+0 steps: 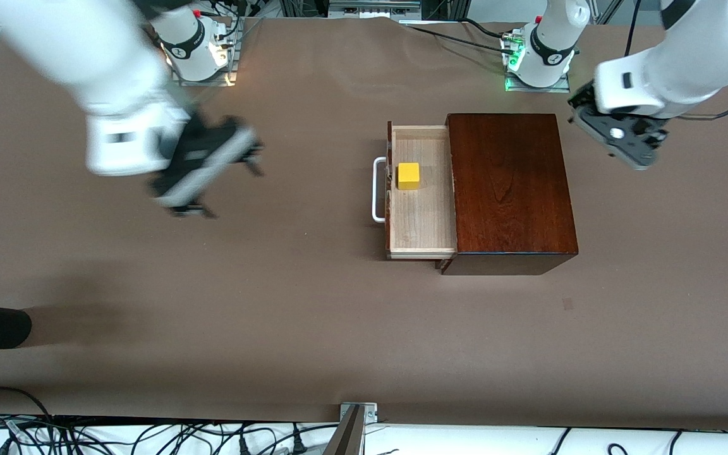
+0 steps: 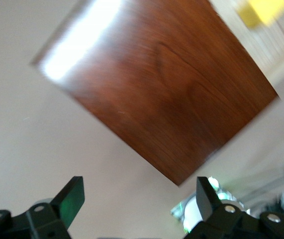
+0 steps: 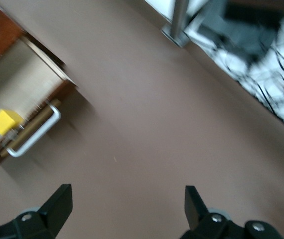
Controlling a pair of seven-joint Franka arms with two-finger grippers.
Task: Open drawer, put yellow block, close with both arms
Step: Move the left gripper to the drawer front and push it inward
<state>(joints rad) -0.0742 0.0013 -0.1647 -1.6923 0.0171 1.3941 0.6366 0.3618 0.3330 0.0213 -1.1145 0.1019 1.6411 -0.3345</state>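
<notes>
The wooden box (image 1: 512,189), a glossy dark reddish-brown block with visible grain, sits on the matte brown table (image 1: 275,303) toward the left arm's end, its long axis running from the robots' bases toward the front camera. The drawer (image 1: 421,221) is pulled out of the box's side that faces the right arm's end of the table, so its sliding axis lies across the table; its tray is pale, lightly grained wood, shallow and rectangular. The white U-shaped bar handle (image 1: 377,189) on the drawer front points toward the right arm's end, its bar parallel to the box's long axis. The yellow block (image 1: 409,175) — a small, plain-faced cube — rests inside the drawer on the tray floor, close to the drawer front and in the half of the tray farther from the front camera, its edges roughly square with the tray walls. The right gripper (image 1: 228,167) hangs over bare table well apart from the handle, its black fingers (image 3: 57,201) spread wide with nothing between them. The left gripper (image 1: 623,142) hangs just off the box's edge at the left arm's end of the table; its fingers (image 2: 72,196) are likewise spread and hold nothing, the box's polished top showing in the left wrist view.
</notes>
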